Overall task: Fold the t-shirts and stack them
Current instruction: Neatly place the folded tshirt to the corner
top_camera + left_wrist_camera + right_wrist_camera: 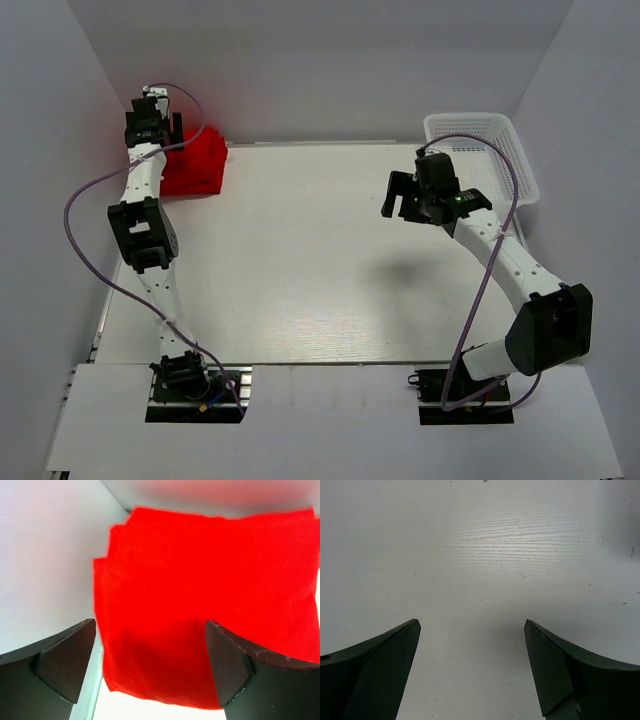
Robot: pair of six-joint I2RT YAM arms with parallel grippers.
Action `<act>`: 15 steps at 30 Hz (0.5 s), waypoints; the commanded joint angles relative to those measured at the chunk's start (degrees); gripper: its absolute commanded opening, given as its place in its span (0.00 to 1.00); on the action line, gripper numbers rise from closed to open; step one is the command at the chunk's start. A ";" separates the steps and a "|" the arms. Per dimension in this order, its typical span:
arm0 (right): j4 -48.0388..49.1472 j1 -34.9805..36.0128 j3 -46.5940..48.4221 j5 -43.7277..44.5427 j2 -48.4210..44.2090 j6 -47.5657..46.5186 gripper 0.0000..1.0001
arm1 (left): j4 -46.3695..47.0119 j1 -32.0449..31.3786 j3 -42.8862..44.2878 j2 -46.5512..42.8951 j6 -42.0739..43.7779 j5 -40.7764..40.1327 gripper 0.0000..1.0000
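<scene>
My left tool (150,625) hangs with its fingers wide apart above the folded red t-shirts (195,165), which lie piled in the far left corner of the counter (320,270), close against the wall. My right tool (472,622), also spread wide and holding nothing, hovers over the white counter near the mesh basket (480,135) at the far right.

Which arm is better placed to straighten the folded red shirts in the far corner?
The left arm. Its open jaws hang right over the red shirts, while the right arm's open jaws face bare table near the basket.
</scene>
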 commanded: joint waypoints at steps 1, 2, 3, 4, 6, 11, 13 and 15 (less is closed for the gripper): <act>0.35 0.15 3.00 0.07 -0.15 0.44 0.90 | 2.33 0.68 3.56 -5.94 -1.95 -4.07 1.00; 0.70 0.24 2.74 -0.02 -0.15 0.36 0.90 | 2.33 0.68 2.60 -6.83 -1.95 -3.46 1.00; 0.62 0.06 2.39 -0.72 -0.67 0.35 0.90 | 2.94 0.68 1.20 -7.79 -1.95 -3.45 1.00; 0.71 0.15 1.78 -0.98 -1.03 0.44 0.90 | 2.95 0.68 1.18 -8.59 -1.95 -3.45 1.00; 1.23 -0.02 0.72 -2.04 -2.08 0.35 0.90 | 2.95 0.16 -0.48 -10.69 -2.64 -1.61 1.00; 1.41 0.06 -1.83 -3.71 -4.63 -0.35 0.90 | -0.38 -1.07 -5.22 -16.58 -5.28 8.64 1.00; 1.59 -0.11 -4.02 -3.89 -6.21 -0.44 0.90 | -5.21 -1.07 -6.46 -18.78 -9.13 13.75 1.00; 2.02 0.06 -5.86 -3.54 -8.49 -0.61 0.90 | -10.47 -1.77 -8.46 -20.63 -14.65 17.90 1.00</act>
